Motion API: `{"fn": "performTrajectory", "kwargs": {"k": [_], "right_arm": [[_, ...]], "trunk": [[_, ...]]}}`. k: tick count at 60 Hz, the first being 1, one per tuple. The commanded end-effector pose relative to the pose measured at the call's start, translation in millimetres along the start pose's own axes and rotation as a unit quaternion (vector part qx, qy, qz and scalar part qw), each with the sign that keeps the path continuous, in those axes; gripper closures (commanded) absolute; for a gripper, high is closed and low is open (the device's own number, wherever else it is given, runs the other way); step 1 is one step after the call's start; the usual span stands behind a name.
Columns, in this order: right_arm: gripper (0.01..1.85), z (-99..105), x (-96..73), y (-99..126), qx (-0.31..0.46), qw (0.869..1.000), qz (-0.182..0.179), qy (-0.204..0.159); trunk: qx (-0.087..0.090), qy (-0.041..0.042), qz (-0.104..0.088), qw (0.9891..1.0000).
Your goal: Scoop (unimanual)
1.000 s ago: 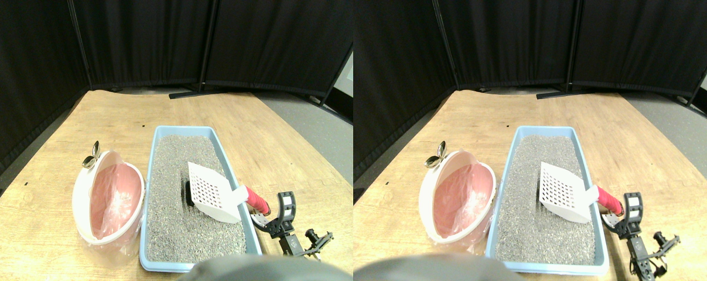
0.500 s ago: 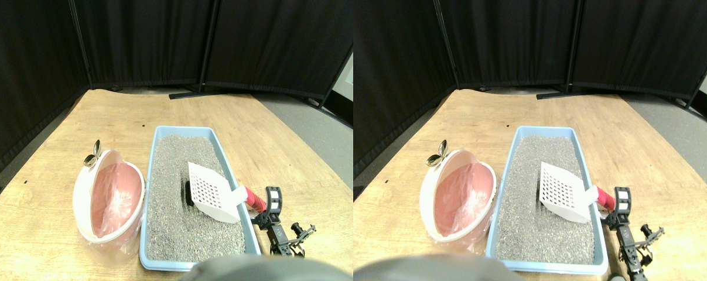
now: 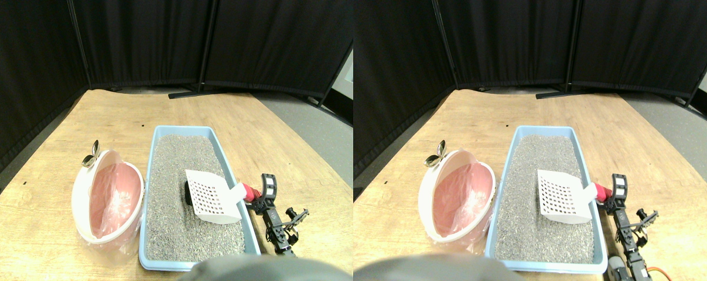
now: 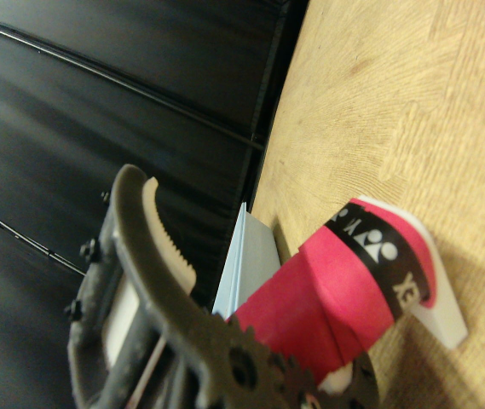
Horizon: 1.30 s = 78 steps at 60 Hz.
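Moved: right gripper [image 3: 258, 198] has closed in on the scoop's red handle [image 3: 248, 191]; scoop [image 3: 211, 196] has tipped flatter.
Axis: handle points from litter tray [image 3: 149, 175] toward the fingers.
Fingers: spread wide, handle beside one, not clamped.

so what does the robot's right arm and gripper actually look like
The right gripper is a dark, skeletal frame: curved open-frame jaws with pale toothed pads and a small gear at the pivot. The right manipulator behind it is slim, black, with bracket-like parts sticking out sideways.
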Motion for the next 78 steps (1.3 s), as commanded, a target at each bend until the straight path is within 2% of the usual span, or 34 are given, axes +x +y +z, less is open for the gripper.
{"fn": "performTrajectory", "kwargs": {"k": [1,16,24,25,26,27,28,30,35,53,67,73,78], "right_arm": [[0.92,-0.1,3.9,-1.9,-0.001,1.000,-0.001,-0.018],[0.95,-6.4,9.4,-0.5,0.003,1.000,-0.014,-0.002],[1.06,-9.2,13.8,2.3,-0.004,1.000,-0.013,0.000],[1.17,-10.2,15.2,2.7,-0.002,1.000,-0.009,-0.003],[1.17,-10.2,15.2,2.7,-0.002,1.000,-0.009,-0.003],[1.40,-11.1,16.8,2.5,-0.002,1.000,0.001,-0.006],[1.40,-11.1,16.8,2.5,-0.002,1.000,0.001,-0.006],[1.80,-13.4,19.2,1.7,-0.009,0.999,0.024,-0.023],[1.80,-14.3,21.1,0.4,-0.009,0.999,0.021,-0.037],[1.80,-5.1,22.7,-4.3,-0.030,0.999,0.005,-0.034],[1.80,16.3,16.1,1.5,-0.076,0.995,0.047,-0.054],[1.80,28.4,11.4,6.7,-0.093,0.993,0.045,-0.055],[1.80,43.7,9.0,11.5,-0.113,0.988,0.078,-0.067]], "trunk": [[-0.009,-0.0005,0.001,1.0000],[-0.012,-0.0026,0.004,0.9999],[-0.012,-0.0023,0.006,0.9999],[-0.012,-0.0028,0.005,0.9999],[-0.012,-0.0028,0.005,0.9999],[-0.012,-0.0023,0.006,0.9999],[-0.012,-0.0020,0.006,0.9999],[-0.012,-0.0020,0.005,0.9999],[-0.011,-0.0009,0.005,0.9999],[-0.014,-0.0027,0.006,0.9999],[-0.021,-0.0021,0.008,0.9997],[-0.021,-0.0017,0.008,0.9997],[-0.023,-0.0016,0.006,0.9997]]}}
